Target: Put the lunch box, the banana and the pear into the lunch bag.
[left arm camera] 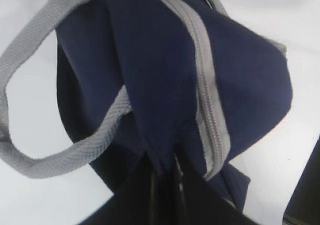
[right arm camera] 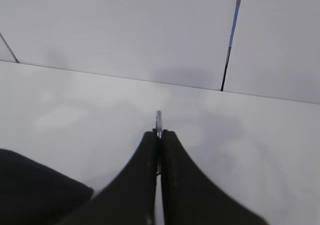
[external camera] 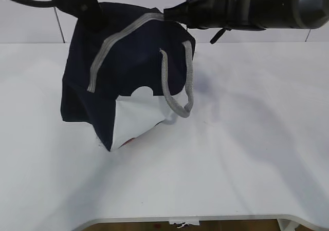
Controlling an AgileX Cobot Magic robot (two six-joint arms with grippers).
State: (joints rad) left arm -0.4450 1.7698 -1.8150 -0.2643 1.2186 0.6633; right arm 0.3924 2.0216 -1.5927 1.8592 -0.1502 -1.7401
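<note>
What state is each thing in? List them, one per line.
lunch bag: lifted at the top and tilted, low corner on the table.
zipper: looks closed along the stretch in view.
strap handle: hangs loose.
left gripper: shut on bag fabric.
right gripper: shut on the ring pull.

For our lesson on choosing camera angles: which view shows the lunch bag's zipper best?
The left wrist view: the grey zipper runs closed and close-up along the lunch bag. The exterior view shows its whole line from farther off. The right wrist view shows only a metal ring between the right gripper's fingertips.
</note>
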